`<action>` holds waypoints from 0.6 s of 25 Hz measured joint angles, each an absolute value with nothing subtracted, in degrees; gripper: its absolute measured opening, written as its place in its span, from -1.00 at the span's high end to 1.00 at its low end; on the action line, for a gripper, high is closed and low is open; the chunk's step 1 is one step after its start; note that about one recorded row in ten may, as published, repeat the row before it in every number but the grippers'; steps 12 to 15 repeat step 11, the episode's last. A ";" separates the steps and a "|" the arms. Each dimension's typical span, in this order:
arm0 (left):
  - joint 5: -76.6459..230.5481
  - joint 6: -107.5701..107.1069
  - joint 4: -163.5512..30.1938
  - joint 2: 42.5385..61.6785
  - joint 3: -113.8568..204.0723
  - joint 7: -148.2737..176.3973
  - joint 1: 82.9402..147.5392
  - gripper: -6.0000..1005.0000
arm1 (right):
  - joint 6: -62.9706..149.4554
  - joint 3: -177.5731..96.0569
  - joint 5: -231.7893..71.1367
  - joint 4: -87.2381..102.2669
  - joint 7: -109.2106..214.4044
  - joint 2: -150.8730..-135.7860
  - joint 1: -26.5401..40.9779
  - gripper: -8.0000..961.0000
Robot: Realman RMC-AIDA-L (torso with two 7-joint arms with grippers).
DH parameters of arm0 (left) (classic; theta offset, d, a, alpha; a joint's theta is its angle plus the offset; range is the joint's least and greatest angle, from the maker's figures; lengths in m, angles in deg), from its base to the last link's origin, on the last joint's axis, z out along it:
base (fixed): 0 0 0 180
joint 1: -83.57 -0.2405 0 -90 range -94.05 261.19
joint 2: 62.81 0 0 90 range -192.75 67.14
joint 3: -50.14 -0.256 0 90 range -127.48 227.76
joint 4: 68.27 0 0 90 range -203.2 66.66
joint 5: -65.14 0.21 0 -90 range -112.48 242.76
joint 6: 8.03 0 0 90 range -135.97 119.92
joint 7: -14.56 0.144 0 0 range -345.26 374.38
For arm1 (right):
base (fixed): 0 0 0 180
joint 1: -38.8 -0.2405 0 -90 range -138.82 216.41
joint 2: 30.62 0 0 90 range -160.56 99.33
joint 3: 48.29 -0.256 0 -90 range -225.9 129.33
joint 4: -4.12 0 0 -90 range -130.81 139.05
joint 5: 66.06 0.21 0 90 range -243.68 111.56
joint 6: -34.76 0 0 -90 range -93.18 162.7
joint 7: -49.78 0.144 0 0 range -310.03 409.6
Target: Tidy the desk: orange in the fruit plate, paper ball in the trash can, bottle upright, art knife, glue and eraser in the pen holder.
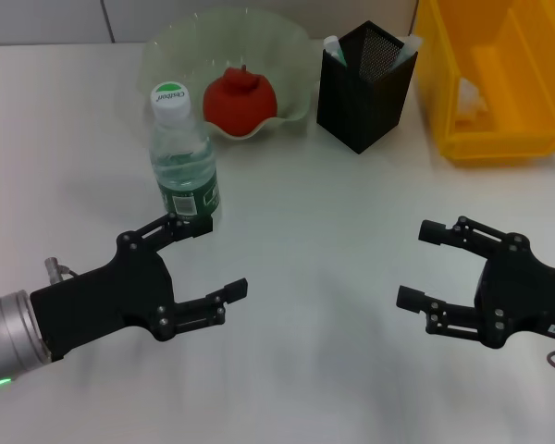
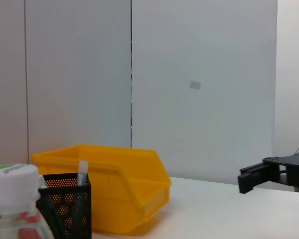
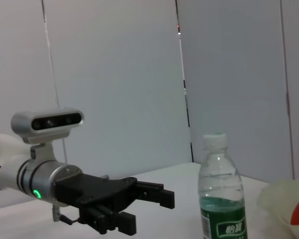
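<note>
- Reviewing the counter, we find most of the task's things already in place.
- The water bottle stands upright, green-and-white cap on top, just in front of the fruit plate.
- The plate holds a red-orange round fruit, which we take for the task's orange.
- The black mesh pen holder stands between the plate and the yellow bin; two light-coloured items stick out of it, too small to identify.
- A pale crumpled shape, probably the paper ball, lies inside the bin.
- The left tool hovers low over the counter with fingers spread and empty; its upper fingertip is next to the bottle's label, and we cannot tell whether it touches.
- The right tool hovers spread and empty over bare counter, well apart from all things.
- We judge the step in hand as release of the bottle. No loose item shows on the counter, so the next move calls for backing the left tool away without tipping the bottle.
</note>
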State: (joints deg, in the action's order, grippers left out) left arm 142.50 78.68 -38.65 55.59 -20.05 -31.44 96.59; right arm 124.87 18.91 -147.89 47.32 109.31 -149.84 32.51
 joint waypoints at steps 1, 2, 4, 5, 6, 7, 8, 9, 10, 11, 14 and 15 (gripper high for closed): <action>142.52 78.69 -38.65 55.61 -20.06 -31.44 96.59 -0.71 | 124.69 18.87 -147.79 46.77 109.01 -149.89 32.12 -0.74; 142.52 78.73 -38.65 55.61 -20.06 -31.44 96.55 -0.71 | 124.38 18.79 -147.60 45.57 108.43 -149.94 31.32 -0.74; 142.47 78.84 -38.65 55.67 -20.01 -31.44 96.33 -0.71 | 123.97 18.71 -147.60 44.27 108.21 -149.95 30.37 -0.74; 142.40 78.88 -38.65 55.69 -20.00 -31.42 96.19 -0.71 | 123.78 18.69 -147.60 43.70 108.21 -149.95 29.88 -0.74; 142.40 78.88 -38.65 55.69 -20.00 -31.42 96.19 -0.71 | 123.78 18.69 -147.60 43.70 108.21 -149.95 29.88 -0.74; 142.34 78.90 -38.65 55.69 -20.09 -31.35 96.05 -0.71 | 123.54 18.69 -147.60 42.52 108.19 -149.96 28.93 -0.74; 142.34 78.90 -38.65 55.69 -20.09 -31.35 96.05 -0.71 | 123.54 18.69 -147.60 42.52 108.19 -149.96 28.93 -0.74; 142.31 78.90 -38.65 55.69 -20.15 -31.31 96.02 -0.71 | 123.40 18.68 -147.60 41.96 108.14 -149.97 28.45 -0.74; 142.26 78.92 -38.65 55.69 -20.25 -31.24 95.99 -0.71 | 123.29 18.68 -147.60 41.63 108.03 -149.97 28.14 -0.74; 142.21 78.95 -38.65 55.68 -20.29 -31.23 95.96 -0.71 | 123.20 18.68 -147.60 41.34 107.93 -149.97 27.90 -0.74; 142.21 78.95 -38.65 55.68 -20.29 -31.23 95.96 -0.71 | 123.20 18.68 -147.60 41.34 107.93 -149.97 27.90 -0.74; 142.21 78.95 -38.65 55.68 -20.29 -31.23 95.96 -0.71 | 123.20 18.68 -147.60 41.34 107.93 -149.97 27.90 -0.74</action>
